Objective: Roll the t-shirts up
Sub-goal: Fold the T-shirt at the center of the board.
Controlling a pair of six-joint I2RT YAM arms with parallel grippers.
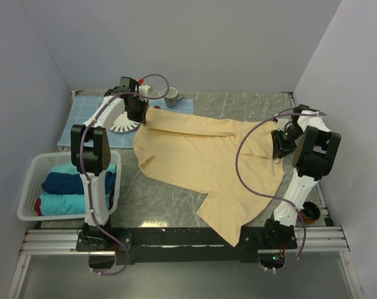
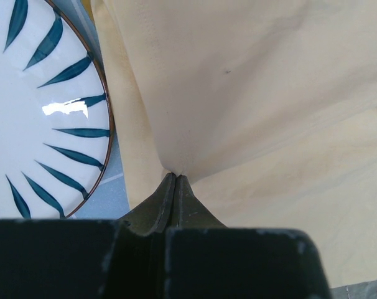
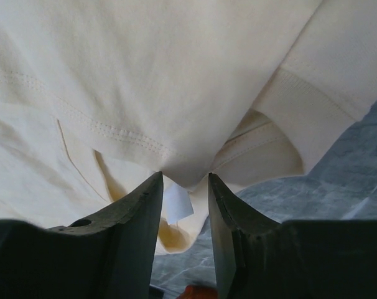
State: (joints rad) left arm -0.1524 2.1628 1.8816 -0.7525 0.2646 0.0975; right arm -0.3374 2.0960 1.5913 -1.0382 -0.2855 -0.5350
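A large pale yellow t-shirt (image 1: pixel 195 156) lies spread across the marble table. My left gripper (image 1: pixel 140 113) is at the shirt's far left corner. In the left wrist view my left gripper (image 2: pixel 176 176) has its jaws pressed together on a pinch of the yellow t-shirt (image 2: pixel 251 93). My right gripper (image 1: pixel 279 147) sits at the shirt's right end. In the right wrist view my right gripper (image 3: pixel 184 177) has a bunched fold of the t-shirt (image 3: pixel 145 75) lying between its open tips by the collar, with the white neck label (image 3: pixel 176 202) hanging in the gap behind. Teal (image 1: pixel 59 203) and navy (image 1: pixel 70 182) t-shirts lie rolled in a basket.
A white basket (image 1: pixel 32 180) stands at the left front. A white plate with blue leaf marks (image 1: pixel 122 124) rests on a light blue grid placemat (image 1: pixel 89 112) beside the left gripper. A grey cup (image 1: pixel 173 98) stands at the back. Something orange (image 1: pixel 310 213) lies near the right arm's base.
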